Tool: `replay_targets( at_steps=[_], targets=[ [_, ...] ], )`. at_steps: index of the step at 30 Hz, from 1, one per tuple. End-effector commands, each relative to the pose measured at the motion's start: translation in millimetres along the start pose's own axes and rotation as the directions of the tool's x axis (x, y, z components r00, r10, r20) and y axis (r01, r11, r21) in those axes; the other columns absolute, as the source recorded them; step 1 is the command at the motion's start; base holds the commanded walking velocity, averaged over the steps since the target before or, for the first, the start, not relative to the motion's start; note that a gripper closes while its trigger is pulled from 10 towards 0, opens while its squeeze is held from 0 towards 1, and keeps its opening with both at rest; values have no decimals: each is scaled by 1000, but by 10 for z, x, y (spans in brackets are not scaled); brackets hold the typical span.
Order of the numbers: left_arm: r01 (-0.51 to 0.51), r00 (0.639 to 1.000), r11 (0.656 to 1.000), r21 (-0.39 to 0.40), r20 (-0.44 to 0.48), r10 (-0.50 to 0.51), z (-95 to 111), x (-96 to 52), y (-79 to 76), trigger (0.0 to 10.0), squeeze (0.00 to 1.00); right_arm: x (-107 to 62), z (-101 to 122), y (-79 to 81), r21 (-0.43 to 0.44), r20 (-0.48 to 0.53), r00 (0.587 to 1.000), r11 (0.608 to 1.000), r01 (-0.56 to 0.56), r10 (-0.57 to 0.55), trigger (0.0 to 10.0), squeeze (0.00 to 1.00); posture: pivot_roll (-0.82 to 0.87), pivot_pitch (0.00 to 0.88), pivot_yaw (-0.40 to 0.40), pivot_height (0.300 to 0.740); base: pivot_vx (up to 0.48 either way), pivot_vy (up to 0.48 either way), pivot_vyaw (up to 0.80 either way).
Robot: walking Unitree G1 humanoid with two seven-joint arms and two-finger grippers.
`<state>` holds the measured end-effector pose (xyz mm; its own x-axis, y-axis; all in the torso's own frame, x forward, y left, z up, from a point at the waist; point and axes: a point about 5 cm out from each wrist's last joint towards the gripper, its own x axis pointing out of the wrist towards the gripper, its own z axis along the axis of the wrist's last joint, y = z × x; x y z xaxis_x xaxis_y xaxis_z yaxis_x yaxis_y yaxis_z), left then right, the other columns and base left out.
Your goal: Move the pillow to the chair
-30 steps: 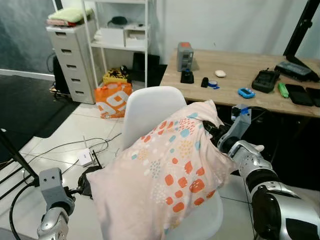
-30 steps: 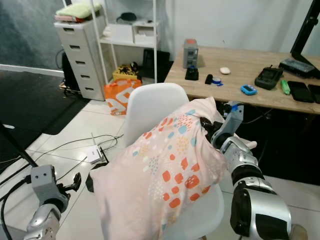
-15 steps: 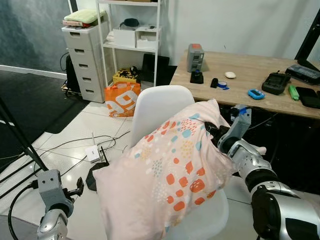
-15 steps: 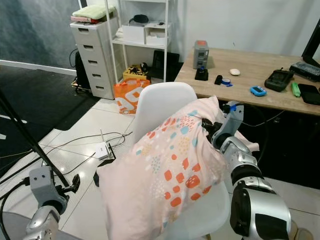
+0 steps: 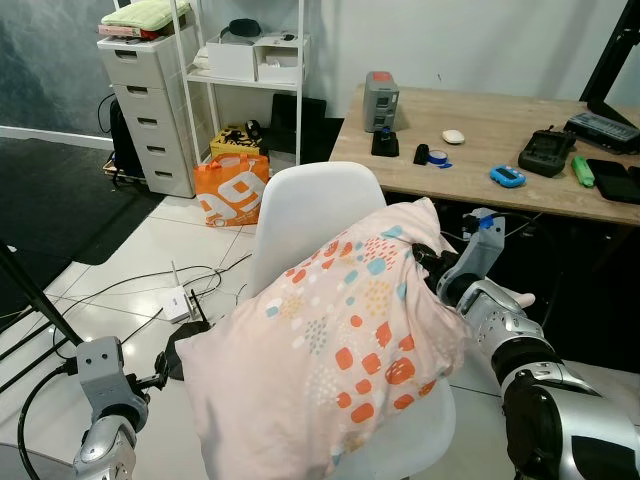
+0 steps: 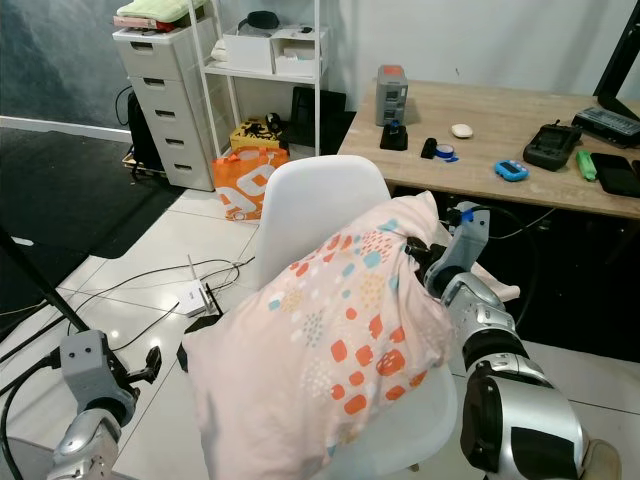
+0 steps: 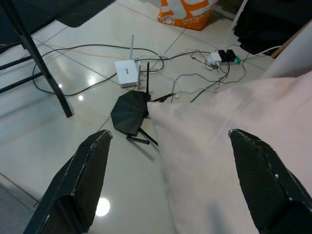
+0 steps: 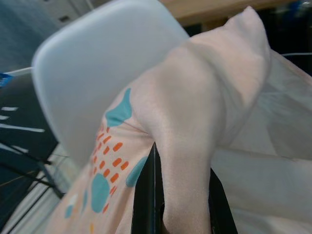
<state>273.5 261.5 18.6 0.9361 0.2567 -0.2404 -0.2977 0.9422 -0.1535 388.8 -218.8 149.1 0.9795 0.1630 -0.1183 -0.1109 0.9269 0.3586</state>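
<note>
On white tiled floor (image 5: pixel 130 250) by wooden desk (image 5: pixel 500 150) | right tool (image 6: pixel 425 258) pinching pillow (image 5: pixel 330 350) over chair (image 5: pixel 300 210) | left tool (image 7: pixel 170 180) spread wide

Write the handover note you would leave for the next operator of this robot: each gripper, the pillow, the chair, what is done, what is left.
Right gripper: shut on a pinched fold at the pillow corner.
Left gripper: open, low beside the pillow's far corner, gripping nothing.
Pillow: draped over the white chair, lying against the backrest, one corner overhanging the seat.
Done: pillow brought onto the chair.
Left: settle it, release the right gripper, withdraw.
</note>
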Motion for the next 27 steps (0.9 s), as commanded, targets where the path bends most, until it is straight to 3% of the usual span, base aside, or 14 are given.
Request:
replay_targets(
  at_steps=[1,15,18,27],
  targets=[
    [-8,1000,1000,-7,-21,7,-37,-17,33,10000,0,-22,-70,-52,7,-29,999,999,40,-40,10000,0,-78,92,-19,626,0,0,0],
    [-2,1000,1000,-2,-22,2,-39,-15,20,10000,0,-57,-213,-87,-78,-166,986,997,21,-34,10000,0,-80,83,-20,591,0,0,0],
    [0,1000,1000,0,-25,0,-46,-15,10,10000,0,-89,-291,-136,-132,-233,970,990,41,-71,10000,0,-82,79,-19,576,0,0,0],
    [4,1000,1000,4,-26,-4,-46,-15,5,10000,0,-173,-438,-257,-168,-323,933,980,108,-158,10000,0,-80,82,-15,536,0,0,0]
  ],
)
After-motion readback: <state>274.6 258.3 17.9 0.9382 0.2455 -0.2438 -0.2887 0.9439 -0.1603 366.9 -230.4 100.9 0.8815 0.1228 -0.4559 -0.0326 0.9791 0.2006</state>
